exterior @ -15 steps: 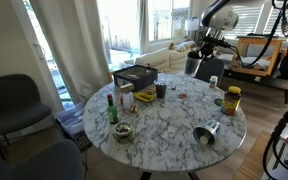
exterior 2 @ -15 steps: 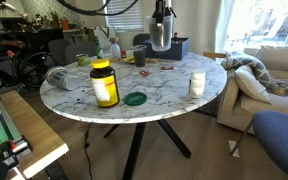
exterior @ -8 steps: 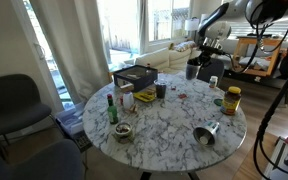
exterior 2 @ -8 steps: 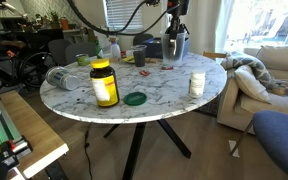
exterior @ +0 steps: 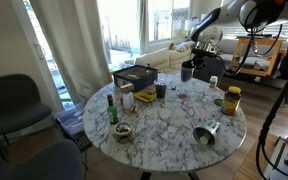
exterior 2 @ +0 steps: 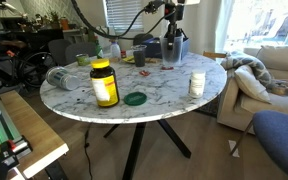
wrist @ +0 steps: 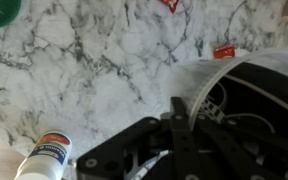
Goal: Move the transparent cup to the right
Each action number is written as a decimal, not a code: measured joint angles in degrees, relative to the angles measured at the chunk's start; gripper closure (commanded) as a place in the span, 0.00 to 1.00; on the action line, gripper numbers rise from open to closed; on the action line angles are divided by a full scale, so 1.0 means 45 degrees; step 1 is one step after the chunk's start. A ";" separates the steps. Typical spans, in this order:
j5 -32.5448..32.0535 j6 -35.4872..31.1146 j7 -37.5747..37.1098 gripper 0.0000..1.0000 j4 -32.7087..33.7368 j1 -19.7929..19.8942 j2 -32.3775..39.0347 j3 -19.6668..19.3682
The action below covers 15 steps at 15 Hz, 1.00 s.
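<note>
The transparent cup (exterior 2: 171,52) stands at the far rim of the round marble tabletop (exterior: 174,112), at about 1 o'clock on it in an exterior view (exterior: 187,71). The fingers (wrist: 174,125) come down on it from above. In the wrist view they sit at the cup's wall and appear to pinch it, with the rim curving away toward 2 o'clock. Whether the base touches the marble cannot be told.

The tabletop's edge runs just behind the cup. A dark box (exterior 2: 149,45) lies near it at 9 o'clock and a dark mug (exterior 2: 139,58) between the two. Toward 4 o'clock from the cup the marble is bare up to a white bottle (exterior 2: 197,84). The middle of the tabletop is also open.

Counted:
- one transparent cup
- two white bottles
- one yellow-labelled jar (exterior 2: 104,83)
- one green lid (exterior 2: 135,98) just beside the jar
- one green bottle (exterior: 111,108)
- one small bowl (exterior: 122,131)
- one metal cup on its side (exterior: 206,133) near the 5 o'clock rim
- two red scraps (wrist: 224,51) on the marble in the wrist view
</note>
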State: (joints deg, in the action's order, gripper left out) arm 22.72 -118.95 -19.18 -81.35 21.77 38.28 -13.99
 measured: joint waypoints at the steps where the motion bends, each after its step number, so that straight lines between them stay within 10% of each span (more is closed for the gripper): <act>1: -0.0028 -0.0004 -0.0045 0.99 -0.0046 -0.0069 0.0017 0.0037; 6: -0.0065 -0.0261 -0.0277 0.99 -0.0586 -0.0270 0.0087 0.0096; 7: -0.0065 -0.0310 -0.0335 0.72 -0.0735 -0.0279 0.0093 0.0096; 15: -0.0066 -0.1058 -0.1187 0.21 -0.1514 -0.0471 -0.0796 0.0062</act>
State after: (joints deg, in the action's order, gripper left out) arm 22.42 -123.71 -24.52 -88.16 19.65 34.70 -13.71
